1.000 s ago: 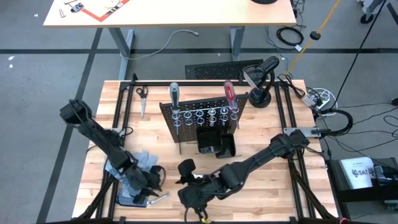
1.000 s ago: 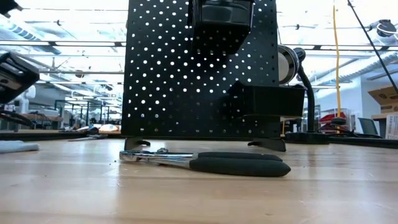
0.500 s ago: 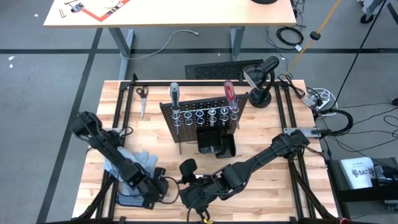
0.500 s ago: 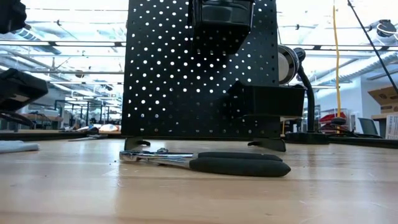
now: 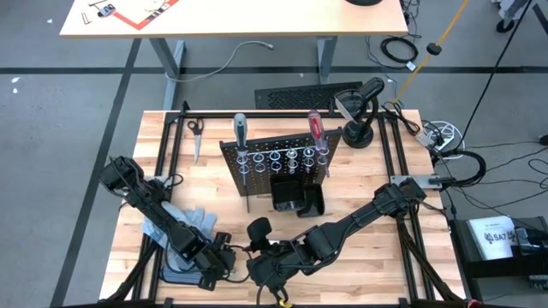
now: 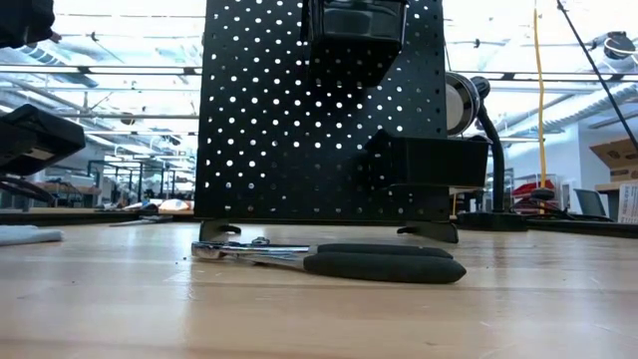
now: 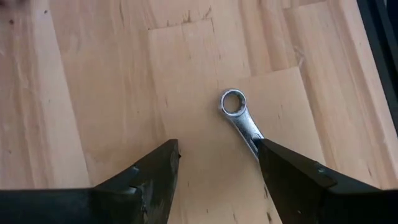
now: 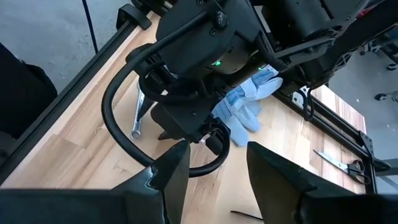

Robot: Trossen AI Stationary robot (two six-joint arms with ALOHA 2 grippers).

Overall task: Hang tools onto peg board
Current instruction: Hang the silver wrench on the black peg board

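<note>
A silver wrench lies flat on the wooden table near its front edge; it also shows in the right wrist view. My left gripper stands open just above it, pointing steeply down. The ring end lies ahead of the fingers and the shaft runs under one finger; I cannot tell whether they touch. My right gripper hovers open beside it, holding nothing. Black-handled pliers lie on the table before the upright peg board. A grey-handled screwdriver and a red-handled one hang in its rings.
Blue-grey gloves lie by the left arm. Scissors lie at the far left of the table. A black lamp stands at the far right. A black bin sits on the peg board's front. Bare wood lies at the near right.
My left gripper has sunk a little and tipped more steeply down. It has stayed near the wrench. My right arm has kept still.
</note>
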